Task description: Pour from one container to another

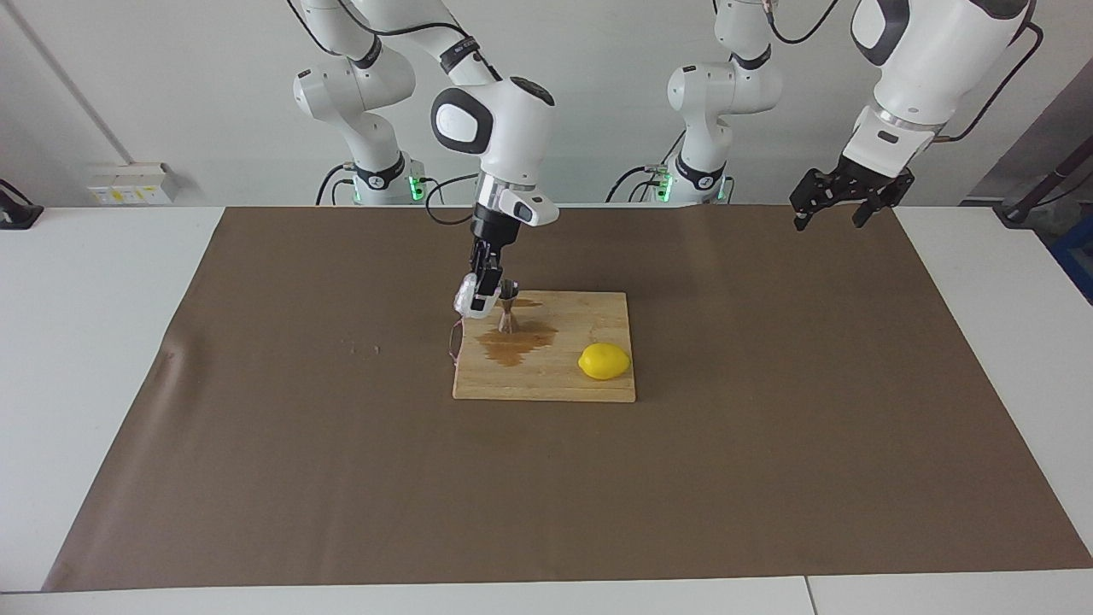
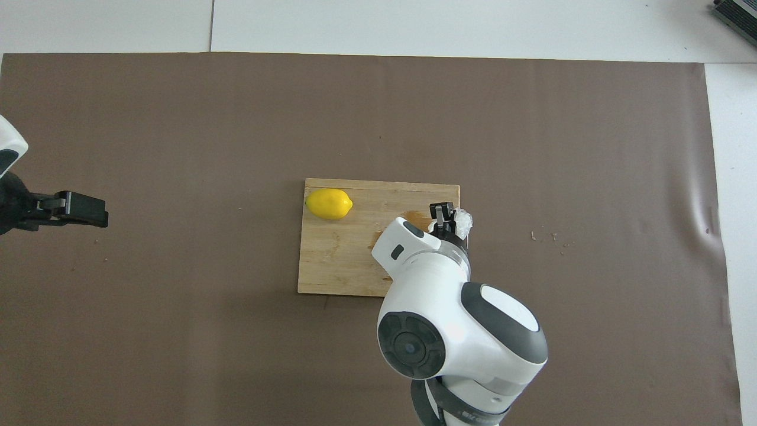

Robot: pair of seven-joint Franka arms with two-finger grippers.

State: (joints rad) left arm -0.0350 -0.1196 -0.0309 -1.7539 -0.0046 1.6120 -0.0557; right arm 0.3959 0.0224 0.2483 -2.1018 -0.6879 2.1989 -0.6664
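The whitish crinkled cup [image 1: 472, 297] is held in my right gripper [image 1: 485, 289], tilted beside the mouth of the steel jigger [image 1: 509, 311]. The jigger stands upright on the wooden board [image 1: 581, 386], at the board's corner nearest the right arm's end. A brown wet stain [image 1: 515, 344] spreads on the board around the jigger. In the overhead view the cup [image 2: 462, 221] shows beside the right gripper [image 2: 445, 214], and the arm hides the jigger. My left gripper [image 1: 832, 218] is open and empty, raised over the mat at the left arm's end; it also shows in the overhead view [image 2: 77, 208].
A yellow lemon [image 1: 604, 360] [image 2: 329, 203] lies on the board [image 2: 337, 260], toward the left arm's end. A few crumbs [image 1: 363, 348] [image 2: 550, 236] lie on the brown mat toward the right arm's end.
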